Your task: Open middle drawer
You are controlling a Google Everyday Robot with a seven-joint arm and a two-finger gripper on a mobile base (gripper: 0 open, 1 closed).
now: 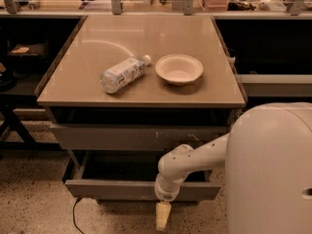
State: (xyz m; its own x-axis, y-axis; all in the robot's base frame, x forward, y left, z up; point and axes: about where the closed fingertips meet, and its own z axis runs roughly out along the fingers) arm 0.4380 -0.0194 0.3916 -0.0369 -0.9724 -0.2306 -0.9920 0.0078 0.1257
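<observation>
Gripper low at the drawer front

The robot's white body fills the near right. Its arm [192,160] bends down, and the gripper [163,216] points at the floor just below the middle drawer [112,189]. I cannot tell whether the gripper is apart or together. The drawer stands partly out. Above it are the scratched drawer front [122,137], then the table [87,97] with a bottle [122,73] beside a bowl [179,68].

— Where does the light come from?
— From above: warm and dim, with a pale sheen on the table [146,38] top toward its far side.
— Shadows?
— The bowl [179,68] and bottle [122,73] on the table cast short soft ones. Under the table the drawer [122,189] tray is dark. The gripper [163,215], below the table's front, hangs pale against the speckled floor [39,208].
</observation>
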